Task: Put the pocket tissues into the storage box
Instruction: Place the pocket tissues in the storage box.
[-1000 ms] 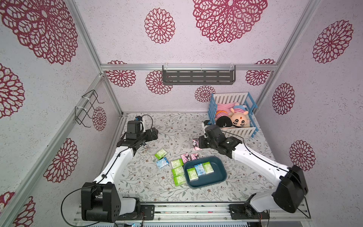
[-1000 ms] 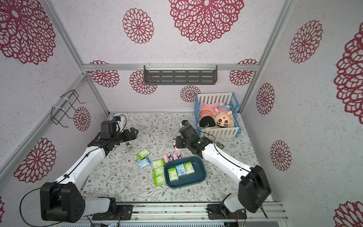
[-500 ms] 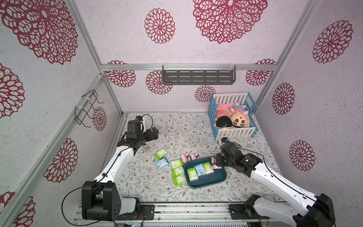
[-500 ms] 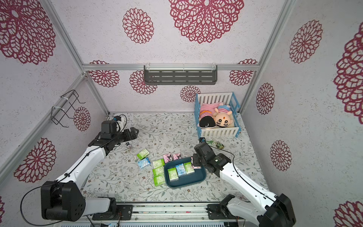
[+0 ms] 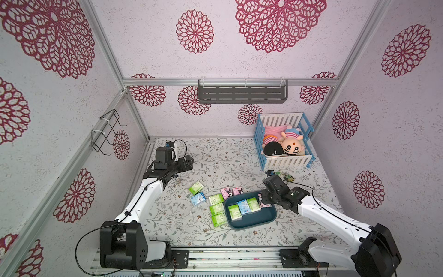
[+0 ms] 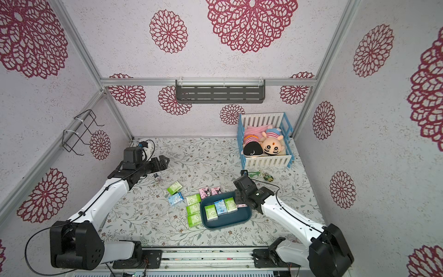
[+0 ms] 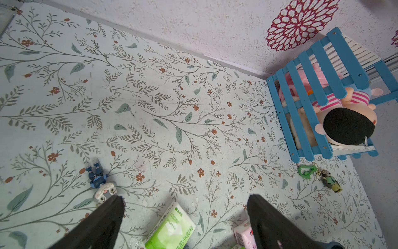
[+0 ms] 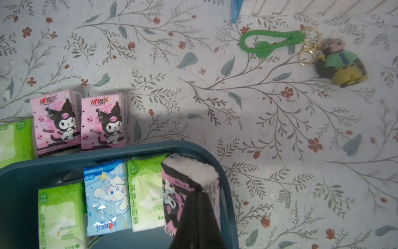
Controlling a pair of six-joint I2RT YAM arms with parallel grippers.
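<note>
Right end effector [image 8: 195, 199] clamped on pink pack [image 8: 173, 190], edge-up, long axis parallel to boxed packs [image 8: 106, 194].

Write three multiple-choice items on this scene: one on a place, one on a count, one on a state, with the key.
1. Where do the two pink packs outside the storage box lie?
A. Just beyond its rim
B. Under the left arm
C. On the wall shelf

2. How many packs lie flat inside the storage box?
A. One
B. Three
C. Six

3. What state is the right gripper in?
A. Open and empty
B. Shut on a held pink pack
C. Out of sight

Key:
1 A: the right wrist view shows them side by side next to the rim.
2 B: a green pack, a blue pack and another green pack lie in a row.
3 B: its jaws clamp the pack over the box's end.
</note>
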